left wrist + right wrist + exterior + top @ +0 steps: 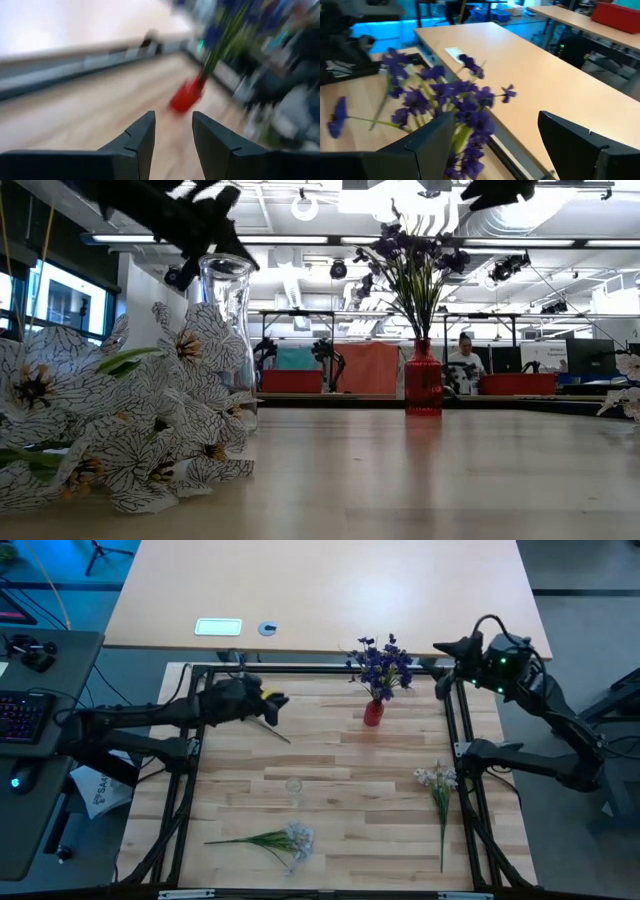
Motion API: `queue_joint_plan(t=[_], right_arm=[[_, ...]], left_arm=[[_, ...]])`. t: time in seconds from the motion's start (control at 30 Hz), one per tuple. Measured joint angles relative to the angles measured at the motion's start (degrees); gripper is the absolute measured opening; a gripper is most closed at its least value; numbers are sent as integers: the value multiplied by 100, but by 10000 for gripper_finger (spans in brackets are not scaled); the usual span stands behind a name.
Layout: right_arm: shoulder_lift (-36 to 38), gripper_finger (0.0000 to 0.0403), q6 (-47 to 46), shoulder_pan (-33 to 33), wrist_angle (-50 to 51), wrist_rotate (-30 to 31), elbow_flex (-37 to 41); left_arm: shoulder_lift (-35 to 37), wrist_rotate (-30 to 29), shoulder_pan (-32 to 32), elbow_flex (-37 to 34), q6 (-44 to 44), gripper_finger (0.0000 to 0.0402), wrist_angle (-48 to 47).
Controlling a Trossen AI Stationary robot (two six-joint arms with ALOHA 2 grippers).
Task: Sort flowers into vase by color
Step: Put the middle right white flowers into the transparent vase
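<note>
The small red vase (373, 713) (423, 380) (186, 95) stands near the far edge and holds several purple-blue sprigs (380, 665) (450, 100). An empty clear glass vase (293, 788) (228, 330) stands mid-table. One white sprig (285, 838) (120, 420) lies at the near edge, another (438, 785) by the right rail. A thin stem (277, 732) lies on the table just near my left gripper. My left gripper (283, 700) (173, 117) hovers left of the red vase, open by a narrow gap with nothing between its fingers. My right gripper (440, 667) (495, 120) is wide open, raised right of the purple blossoms.
A black frame rail (320, 668) borders the wooden table. Behind it stands a pale table with a white card (218, 627). A keyboard (25, 715) sits off to the left. A seated person (465, 355) shows far back in the room.
</note>
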State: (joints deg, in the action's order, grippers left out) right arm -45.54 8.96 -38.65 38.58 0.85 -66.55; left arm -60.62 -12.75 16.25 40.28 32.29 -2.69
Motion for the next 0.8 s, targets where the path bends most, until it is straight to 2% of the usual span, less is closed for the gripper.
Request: queue_joint_plan(t=[0.13,0.27,0.4,0.5,0.6,0.67,0.8], right_arm=[[-15,287,-51,0,46,155,-13],[-9,287,-469,0,99,147,-15],[-3,287,-1388,2,547,38,-15],[-11,287,-1911,2,1092,-332,-17],[-44,287,-2255,4,1694,-952,-17],[-79,287,-2446,7,2077,-1236,-17],[-197,287,-3074,6,2743,-1316,-2]], left_arm=[[-286,287,-7,601,-403,136,-1362],[-314,376,-113,958,-975,154,-1976],[-85,252,-214,1158,-1563,170,-2547],[240,-269,-223,1210,-1617,178,-2621],[516,-636,-221,1210,-1505,182,-2614],[658,-745,-221,1210,-1416,182,-2620],[799,-742,-235,1210,-1029,182,-2623]])
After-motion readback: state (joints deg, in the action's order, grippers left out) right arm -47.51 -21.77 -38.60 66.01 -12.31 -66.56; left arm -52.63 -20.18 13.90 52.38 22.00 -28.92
